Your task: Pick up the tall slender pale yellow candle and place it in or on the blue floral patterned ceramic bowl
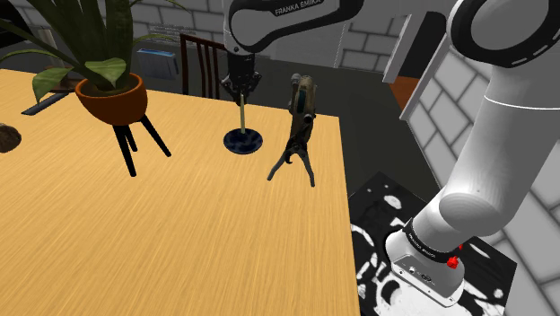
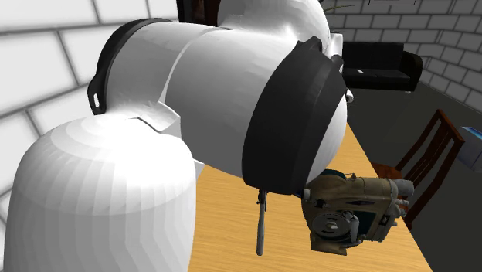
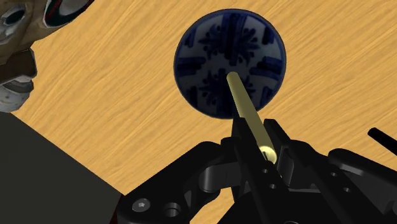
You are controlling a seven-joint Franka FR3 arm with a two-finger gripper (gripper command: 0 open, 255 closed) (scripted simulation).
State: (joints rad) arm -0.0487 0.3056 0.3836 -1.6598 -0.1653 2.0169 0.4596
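The pale yellow candle (image 1: pixel 242 115) hangs upright over the blue patterned bowl (image 1: pixel 242 141), which sits on the wooden table (image 1: pixel 179 224). My gripper (image 1: pixel 240 90) is shut on the candle's upper end. In the wrist view the candle (image 3: pixel 248 111) runs from between the black fingers (image 3: pixel 245 146) down toward the bowl (image 3: pixel 210 63), and its lower tip lies over the bowl's middle. My gripper (image 3: pixel 264 153) clasps it there. Whether the tip touches the bowl I cannot tell.
A camera and a pair of pliers are just to the shoulder view's right of the bowl, near the table's edge. A potted plant on a dark stand (image 1: pixel 112 94) is at the left. A wooden chair (image 1: pixel 202 58) is behind the table.
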